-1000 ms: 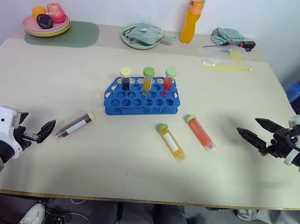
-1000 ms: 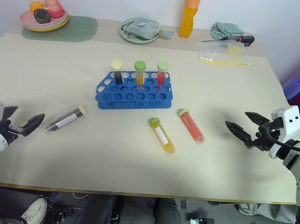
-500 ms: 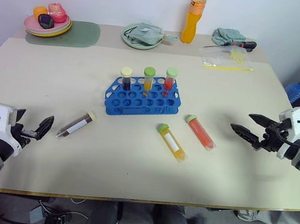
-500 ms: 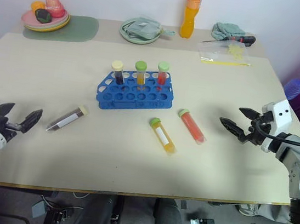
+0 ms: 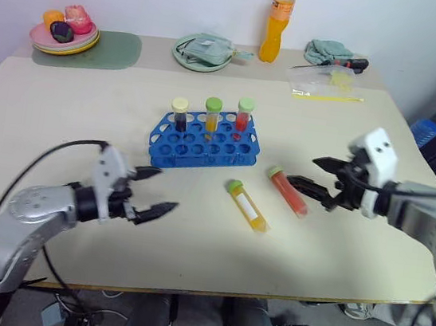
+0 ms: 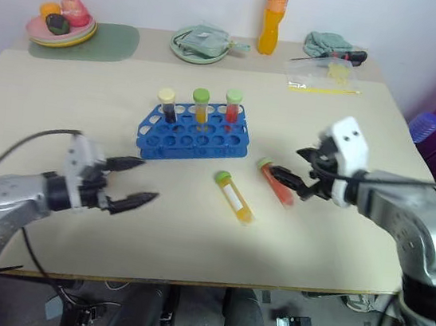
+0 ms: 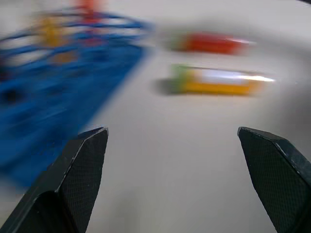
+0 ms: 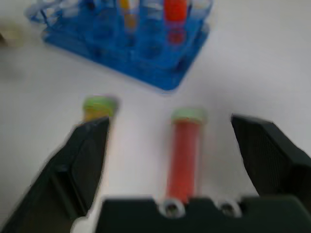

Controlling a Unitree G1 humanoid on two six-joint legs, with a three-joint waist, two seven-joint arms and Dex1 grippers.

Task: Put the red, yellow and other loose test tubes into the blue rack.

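My left gripper point(image 5: 156, 189) hovers spread and empty over the table's point(image 5: 65, 103) middle. My right gripper point(image 5: 313, 175) is spread near the lying red tube point(image 5: 290, 192); yellow tube point(image 5: 248, 205) beside. Blue rack point(image 5: 205, 140) stands beyond, mid-table.

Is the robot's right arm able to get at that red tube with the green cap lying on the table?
Probably yes. The right gripper hangs open just beside the red test tube with the green cap, which lies alone on bare beige table, nothing between them; the yellow test tube lies apart.

Six tubes point(image 5: 248, 205), perhaps; one rack point(image 5: 205, 140)
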